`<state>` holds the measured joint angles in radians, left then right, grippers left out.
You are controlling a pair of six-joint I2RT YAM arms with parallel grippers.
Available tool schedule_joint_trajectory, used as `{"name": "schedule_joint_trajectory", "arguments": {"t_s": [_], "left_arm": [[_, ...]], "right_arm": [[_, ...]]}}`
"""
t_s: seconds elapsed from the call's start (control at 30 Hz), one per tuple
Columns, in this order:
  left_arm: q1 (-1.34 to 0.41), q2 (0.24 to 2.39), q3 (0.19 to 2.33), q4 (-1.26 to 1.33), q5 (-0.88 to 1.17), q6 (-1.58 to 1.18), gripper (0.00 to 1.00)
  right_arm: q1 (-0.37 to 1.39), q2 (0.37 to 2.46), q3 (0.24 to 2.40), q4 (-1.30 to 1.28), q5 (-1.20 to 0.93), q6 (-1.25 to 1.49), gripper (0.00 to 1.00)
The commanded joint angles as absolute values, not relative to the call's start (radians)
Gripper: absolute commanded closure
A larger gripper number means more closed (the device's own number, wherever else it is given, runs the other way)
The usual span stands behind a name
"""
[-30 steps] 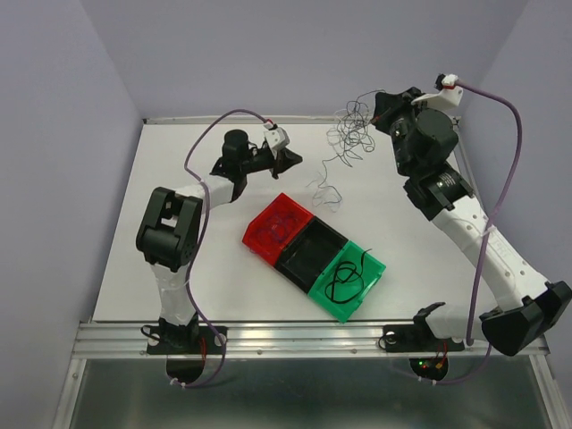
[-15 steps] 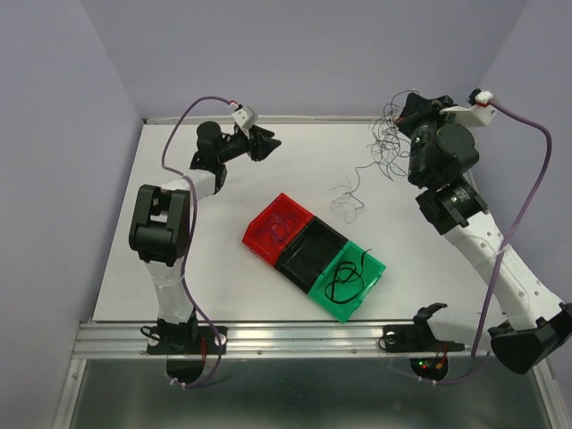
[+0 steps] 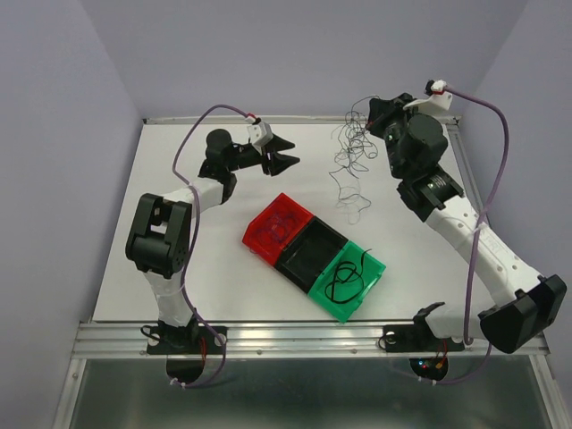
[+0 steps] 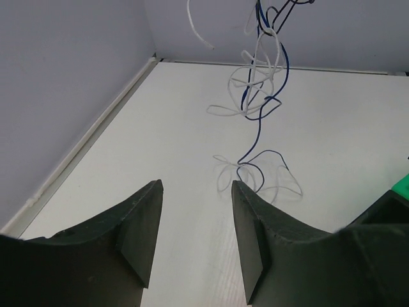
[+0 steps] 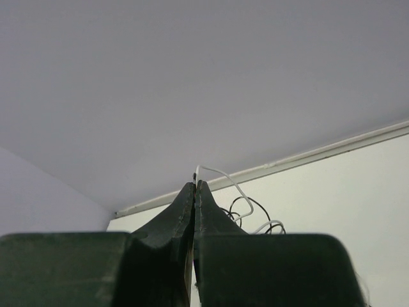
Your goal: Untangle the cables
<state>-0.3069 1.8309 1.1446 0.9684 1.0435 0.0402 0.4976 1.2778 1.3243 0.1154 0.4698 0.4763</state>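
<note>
A tangle of thin black, white and blue cables point(image 3: 351, 147) hangs from my right gripper point(image 3: 376, 111), which is raised at the back right and shut on it. The tangle's lower loops point(image 3: 354, 206) rest on the table. In the right wrist view the gripper point(image 5: 195, 186) is closed, with a white cable point(image 5: 225, 175) curling out of its tip. My left gripper point(image 3: 286, 155) stands open left of the tangle, holding nothing. The left wrist view shows its fingers point(image 4: 146, 220) apart and the cables point(image 4: 259, 96) dangling ahead. Another black cable point(image 3: 345, 283) lies coiled in the green bin.
A three-part tray lies mid-table: red bin point(image 3: 267, 234), black bin point(image 3: 310, 254), green bin point(image 3: 373, 267). The back wall rail point(image 3: 304, 118) runs close behind both grippers. The mauve hoses point(image 3: 500, 152) arch over the arms.
My left gripper has opened and drawn back slightly, then returned towards the tangle. My right gripper swung right with the tangle and came back left.
</note>
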Motion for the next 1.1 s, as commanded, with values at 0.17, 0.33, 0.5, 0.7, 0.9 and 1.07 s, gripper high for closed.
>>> {"name": "schedule_joint_trajectory", "arguments": {"t_s": [0.17, 0.33, 0.5, 0.7, 0.9, 1.07], "left_arm": [[-0.365, 1.782, 1.146, 1.028, 1.063, 0.064, 0.42], [-0.420, 1.793, 1.167, 1.002, 1.058, 0.104, 0.43], [-0.442, 1.819, 1.210, 0.968, 1.035, 0.107, 0.43], [-0.451, 1.868, 1.273, 0.936, 1.007, 0.100, 0.47], [-0.457, 1.904, 1.325, 0.854, 0.925, 0.132, 0.56], [-0.472, 1.902, 1.313, 0.821, 0.900, 0.189, 0.66]], "right_arm": [[0.495, 1.331, 1.364, 0.166, 0.361, 0.549, 1.00], [0.495, 1.359, 1.367, 0.170, 0.342, 0.564, 1.00], [0.495, 1.359, 1.364, 0.175, 0.337, 0.569, 1.00], [0.495, 1.358, 1.361, 0.179, 0.325, 0.577, 0.99], [0.495, 1.361, 1.358, 0.184, 0.324, 0.580, 0.99], [0.495, 1.353, 1.355, 0.187, 0.331, 0.578, 0.99]]}}
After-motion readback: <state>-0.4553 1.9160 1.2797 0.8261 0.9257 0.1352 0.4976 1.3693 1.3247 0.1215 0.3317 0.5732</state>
